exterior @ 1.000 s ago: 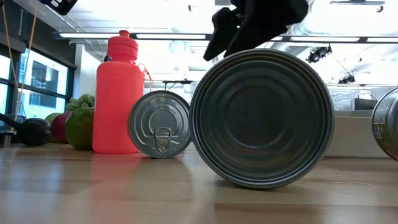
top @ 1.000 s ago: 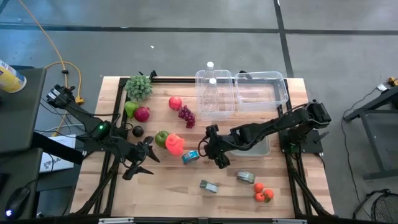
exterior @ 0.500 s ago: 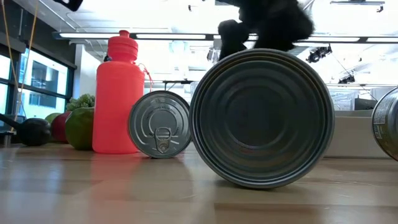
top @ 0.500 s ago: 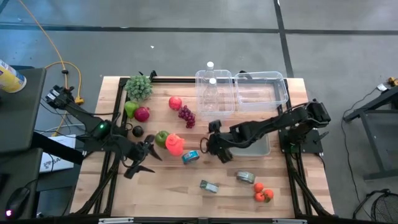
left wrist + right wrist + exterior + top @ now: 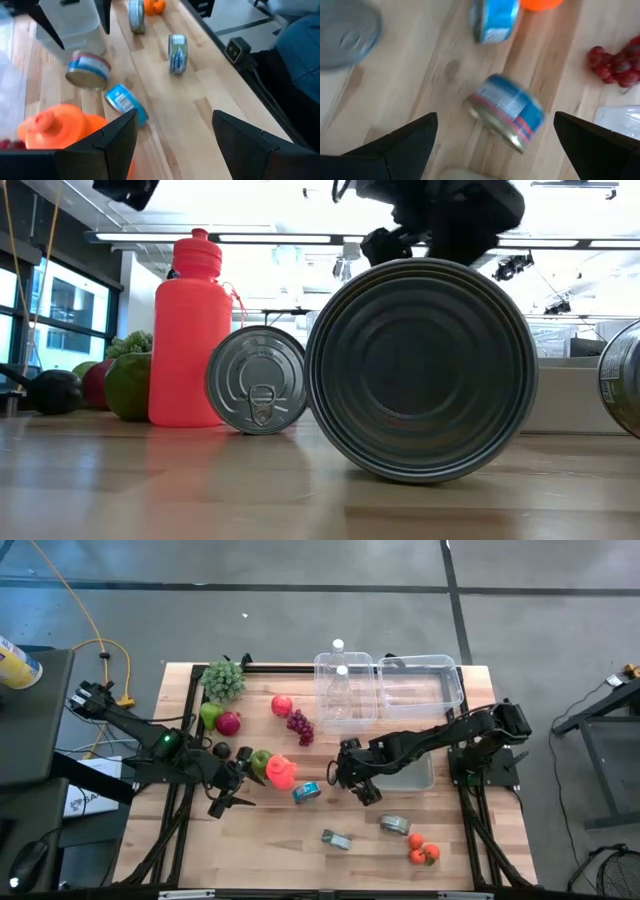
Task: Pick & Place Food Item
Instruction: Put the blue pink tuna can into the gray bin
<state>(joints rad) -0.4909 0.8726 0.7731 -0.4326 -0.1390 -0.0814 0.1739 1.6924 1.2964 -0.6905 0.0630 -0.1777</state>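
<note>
Right gripper: hangs above the middle of the worktop, fingers spread wide and released, grasping nothing. In the right wrist view, its two dark fingers frame a can lying directly below.
Can with red and blue label: lies on its side on the wood between the spread fingers, untouched. In the left wrist view the same can lies just beside a clear plastic tub.
Blue tin: lies tilted on the worktop, between the right gripper and the red bottle.
Left gripper: hovers near the green apple, fingers parted and empty.
Other cans: one near the front edge, one beside the oranges.
Grapes: lie beyond the bottle.
</note>
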